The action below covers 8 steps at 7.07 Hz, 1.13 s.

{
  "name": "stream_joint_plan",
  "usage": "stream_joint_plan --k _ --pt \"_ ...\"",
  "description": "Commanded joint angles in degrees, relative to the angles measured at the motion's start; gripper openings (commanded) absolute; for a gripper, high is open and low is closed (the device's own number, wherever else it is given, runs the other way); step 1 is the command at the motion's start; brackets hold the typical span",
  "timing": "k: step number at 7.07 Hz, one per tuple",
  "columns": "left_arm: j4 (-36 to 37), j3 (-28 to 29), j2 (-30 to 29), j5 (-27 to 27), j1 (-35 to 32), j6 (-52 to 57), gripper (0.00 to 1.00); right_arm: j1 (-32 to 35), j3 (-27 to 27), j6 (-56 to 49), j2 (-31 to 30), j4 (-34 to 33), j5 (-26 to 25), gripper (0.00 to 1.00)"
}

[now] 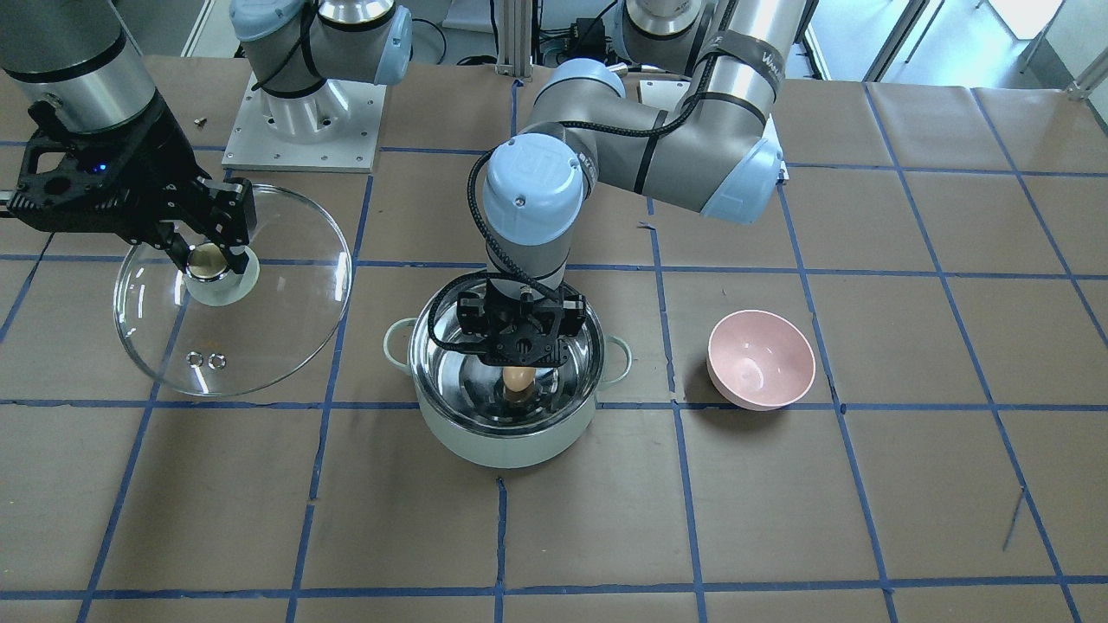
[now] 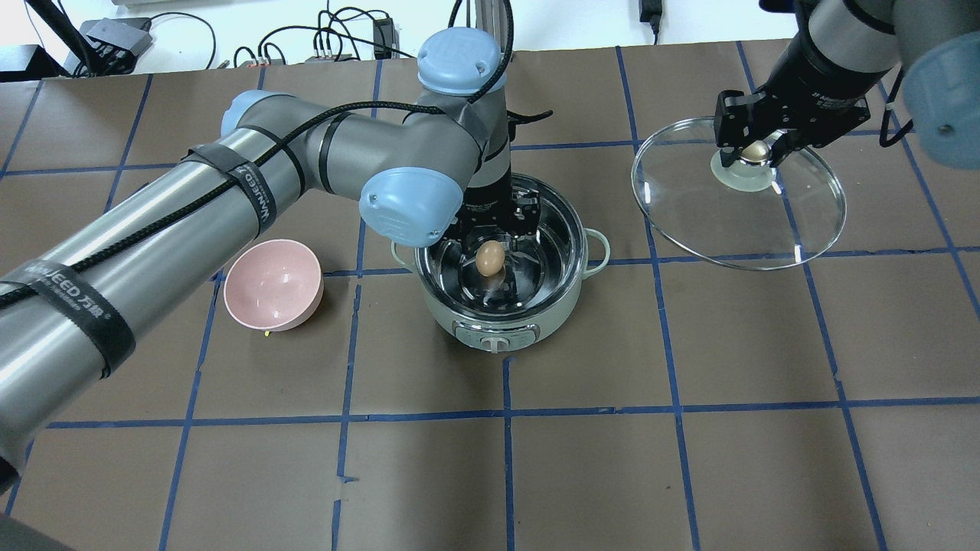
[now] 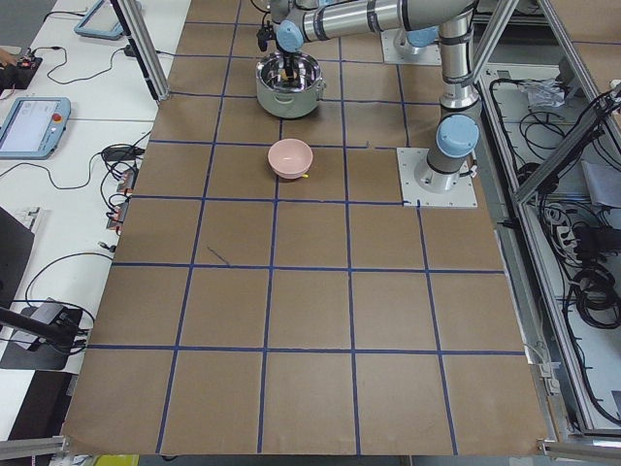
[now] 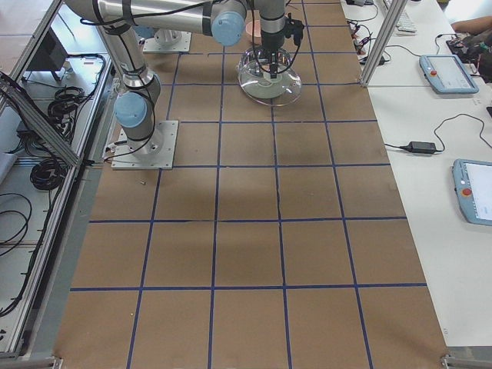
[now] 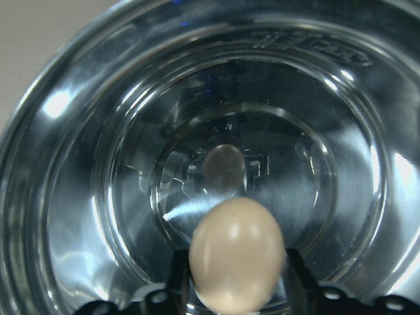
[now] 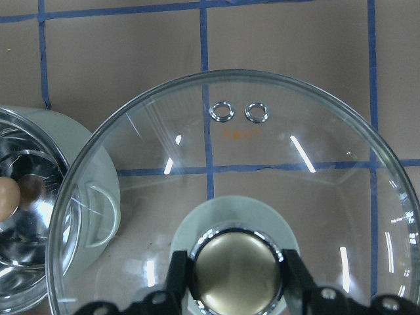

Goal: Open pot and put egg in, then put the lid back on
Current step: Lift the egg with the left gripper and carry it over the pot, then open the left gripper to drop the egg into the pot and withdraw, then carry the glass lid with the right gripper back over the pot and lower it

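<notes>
The mint-green pot (image 2: 505, 321) stands open at the table's middle; it also shows in the front view (image 1: 506, 437). My left gripper (image 2: 491, 252) reaches down into the pot and is opening to let go of the tan egg (image 2: 490, 259) above the steel bottom; the egg fills the left wrist view (image 5: 236, 254) and shows in the front view (image 1: 518, 379). My right gripper (image 2: 754, 153) is shut on the metallic knob (image 6: 236, 272) of the glass lid (image 2: 796, 222) and holds the lid off to the pot's side (image 1: 260, 337).
A pink bowl (image 2: 272, 285) sits on the table beside the pot, on the side away from the lid; it also shows in the front view (image 1: 760, 359). Brown paper with blue tape lines covers the table (image 2: 612, 459).
</notes>
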Motion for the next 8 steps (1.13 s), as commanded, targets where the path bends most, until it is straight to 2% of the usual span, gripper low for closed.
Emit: stream_joint_plan --k 1,2,3,4,6,8 --pt "-12.2 0.0 12.2 -0.4 7.1 8.7 1.0 0.0 0.0 0.0 0.0 0.0 0.0 0.34" --pt "-18.8 -0.2 19.1 0.2 11.5 14.7 1.0 0.1 0.0 0.0 0.0 0.0 0.1 0.34" --pt "-21.8 0.2 22.4 0.7 14.2 15.4 1.0 0.5 -0.3 0.2 -0.2 0.0 0.6 0.34" --pt "-22.0 0.4 22.4 0.9 15.8 15.4 1.0 1.6 -0.4 1.9 -0.5 -0.1 2.4 0.34" --pt "-21.3 -0.7 22.9 0.9 15.6 15.8 1.0 8.7 -0.9 11.4 0.0 -1.0 2.8 0.34" --pt "-18.5 -1.2 25.2 1.6 15.5 16.0 1.0 18.7 -1.0 23.3 2.9 -7.8 1.9 0.34"
